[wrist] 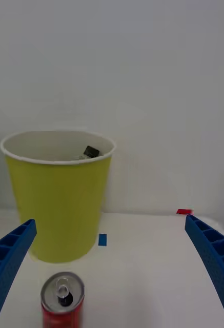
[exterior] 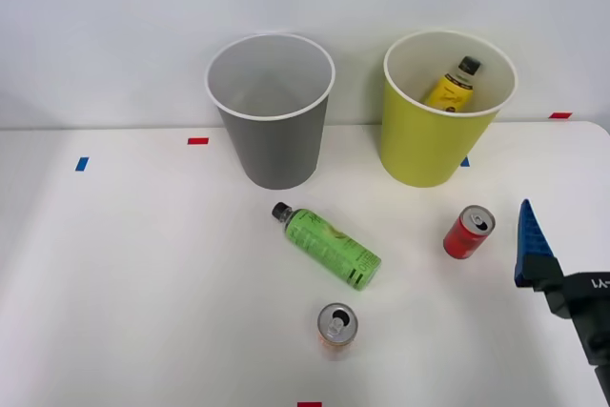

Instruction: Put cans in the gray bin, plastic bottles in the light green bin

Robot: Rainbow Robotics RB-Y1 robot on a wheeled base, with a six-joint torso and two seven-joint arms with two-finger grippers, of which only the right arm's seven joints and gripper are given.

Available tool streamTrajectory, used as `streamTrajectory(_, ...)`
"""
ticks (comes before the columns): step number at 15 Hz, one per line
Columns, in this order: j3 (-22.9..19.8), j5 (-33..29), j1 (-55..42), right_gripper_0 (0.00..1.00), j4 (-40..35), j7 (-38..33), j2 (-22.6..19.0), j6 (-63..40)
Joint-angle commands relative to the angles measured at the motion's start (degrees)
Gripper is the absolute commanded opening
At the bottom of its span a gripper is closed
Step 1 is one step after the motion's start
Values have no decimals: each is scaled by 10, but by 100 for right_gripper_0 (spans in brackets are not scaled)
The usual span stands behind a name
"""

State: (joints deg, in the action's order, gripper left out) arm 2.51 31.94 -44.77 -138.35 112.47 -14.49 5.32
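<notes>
Status at this moment: right gripper (wrist: 112, 277) has its blue ribbed fingers spread wide apart and holds nothing. In the front view one blue finger (exterior: 531, 243) stands near the table's right edge, just beside the red can (exterior: 468, 232) but not touching it. The wrist view puts that can low between the two fingers, with the light green bin (wrist: 60, 205) upright behind it. Judgement: the spread fingers and this alignment suit an approach on the red can, which would then need carrying across to the gray bin (exterior: 273, 121), the farther of the two.

Count of task items:
- Bins, two, both upright at the back of the white table (exterior: 143, 274), side by side and apart. The gray one looks empty inside.
- Plastic bottles, two. The yellow-label bottle (exterior: 452, 85) already rests in the light green bin, black cap up against the wall. The green-label bottle (exterior: 328, 245) lies on its side mid-table, cap pointing toward the gray bin.
- Cans, two, both standing upright on the table: the red can, and the orange-peach can (exterior: 336, 328) nearer the front edge, just in front of the green bottle.

Judged progress: one of four items sorted; three remain.
</notes>
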Motion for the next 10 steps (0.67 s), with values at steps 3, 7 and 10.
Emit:
streamTrajectory(3, 12, -3, -64, 100, 0, 5, 37, 0)
streamTrajectory(7, 11, -4, -102, 100, 6, 6, 40, 0)
streamTrajectory(10, 9, -8, -91, 100, 49, 8, 60, 0)
